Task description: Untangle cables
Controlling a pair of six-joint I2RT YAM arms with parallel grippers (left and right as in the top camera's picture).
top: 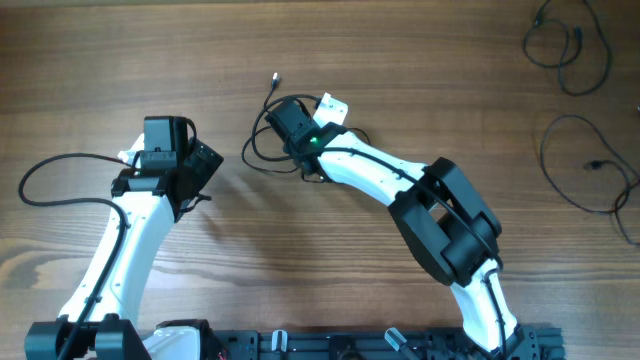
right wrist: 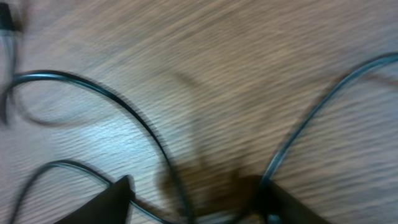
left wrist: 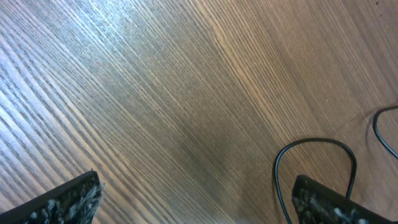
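Two cables (top: pixel 575 38) (top: pixel 597 165) look already separated, lying loose on the counter (top: pixel 400 60) well off from the right claw (right wrist: pixel 199 205), whose half-parted jaws straddle strands of a looped cable (right wrist: pixel 62 74) yet to be straightened, with the left claw (left wrist: pixel 199 199) nearby, wide and empty.

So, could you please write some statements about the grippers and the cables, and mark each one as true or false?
1. The left gripper has its fingers wide apart with nothing between them. True.
2. Thin cable strands run between the fingers of the right gripper. True.
3. All the thin cables lie in one bundle. False: two more loops lie apart from each other at the right side of the table.
4. The table is white plastic. False: it shows brown wood grain.
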